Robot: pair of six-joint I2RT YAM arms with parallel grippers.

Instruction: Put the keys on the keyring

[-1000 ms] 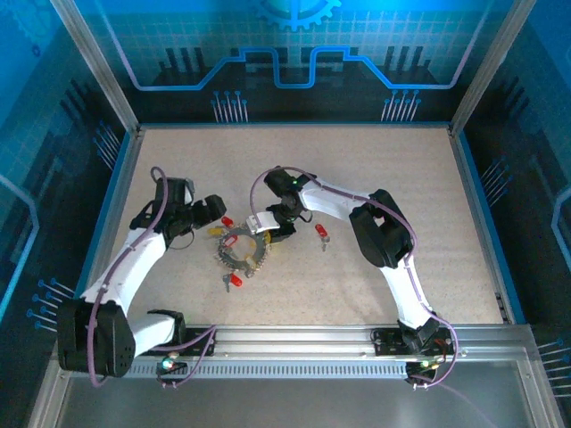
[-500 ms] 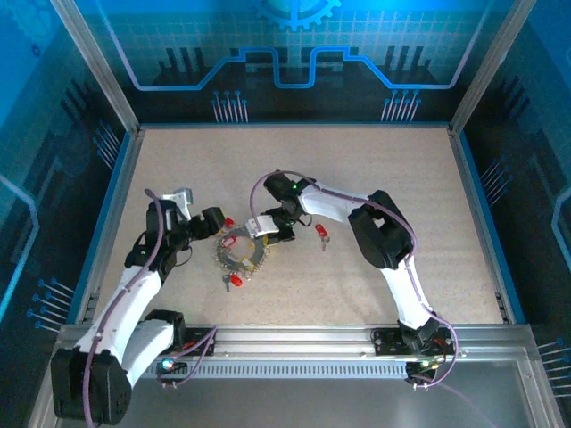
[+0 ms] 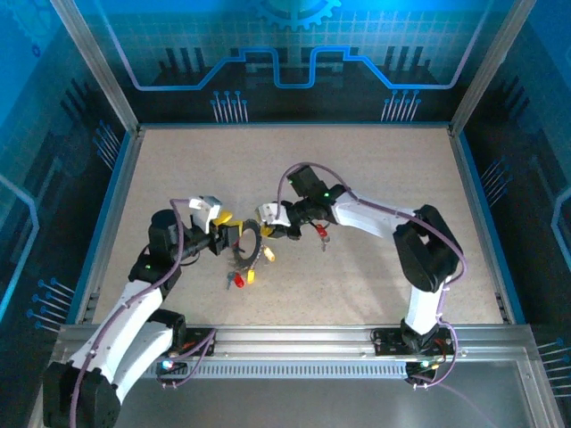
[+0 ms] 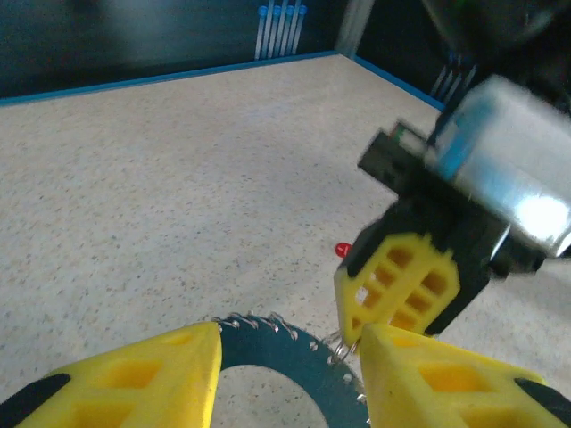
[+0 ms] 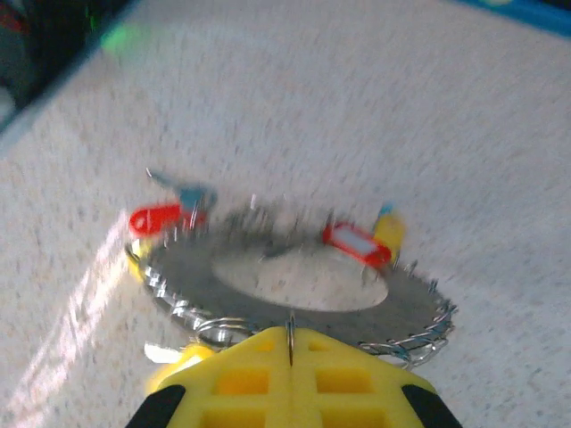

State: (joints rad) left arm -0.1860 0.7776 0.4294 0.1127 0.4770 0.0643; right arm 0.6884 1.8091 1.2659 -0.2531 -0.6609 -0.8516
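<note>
1. Change begins left of the keyring (image 3: 257, 248): the left gripper (image 3: 227, 239) has swung in from well to the ring's left and now sits at its left rim. From the left wrist we see its fingers (image 4: 152, 379) standing apart, with the ring's fringed arc spanning the gap between them. We cannot tell whether they squeeze it.
2. The keyring has shifted a little and from above now reads as a darker, narrower arc. We judge that it is being steadied or tipped for threading. The right wrist view gives us its whole band, blurred, with red-headed keys (image 5: 357, 242) at its far rim. From above we can place one of these just below the ring.
3. The right gripper (image 3: 275, 228) has risen at the keyring's upper-right edge, and that arm's elbow has swung outward. Its fingers are pressed together. The right wrist view shows a thin wire loop (image 5: 290, 334) caught in their seam, which we cannot make out from above.
4. Right of the keyring, a red key (image 3: 321, 234) lies apart on the table (image 3: 384, 169). Another red one and a yellow one lie just below the ring, so we judge the threading unfinished.
</note>
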